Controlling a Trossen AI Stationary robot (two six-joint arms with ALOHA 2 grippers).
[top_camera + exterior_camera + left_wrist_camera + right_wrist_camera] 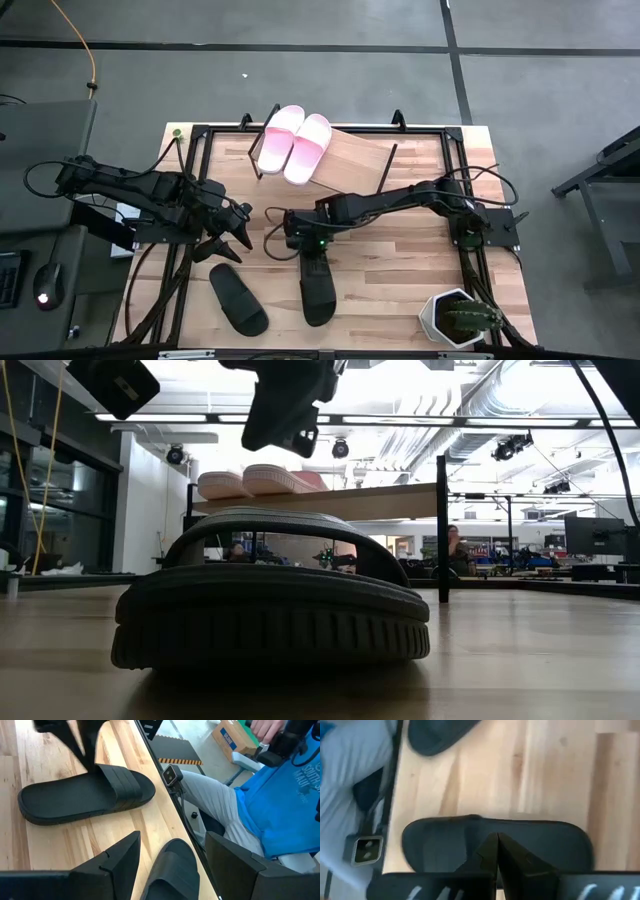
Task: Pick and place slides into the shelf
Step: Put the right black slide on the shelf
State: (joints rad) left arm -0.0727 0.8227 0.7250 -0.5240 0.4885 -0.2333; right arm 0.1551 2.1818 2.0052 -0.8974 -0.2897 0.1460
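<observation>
2 pink slides [293, 143] sit side by side on the slanted shelf [350, 160] at the far middle of the table [400, 260]. 2 black slides lie on the tabletop near its front edge: one black slide [238, 300] to the left, lying at an angle, the other black slide [318, 288] just right of it, pointing front to back. The right gripper [312, 252] hangs over the back end of that second slide, its fingers pressed together with nothing between them. The left gripper [228, 240] hovers behind the left slide, fingers spread apart and empty. A potted cactus [458, 318] stands at the front right corner. A person in a blue shirt [280, 805] sits beside the table
</observation>
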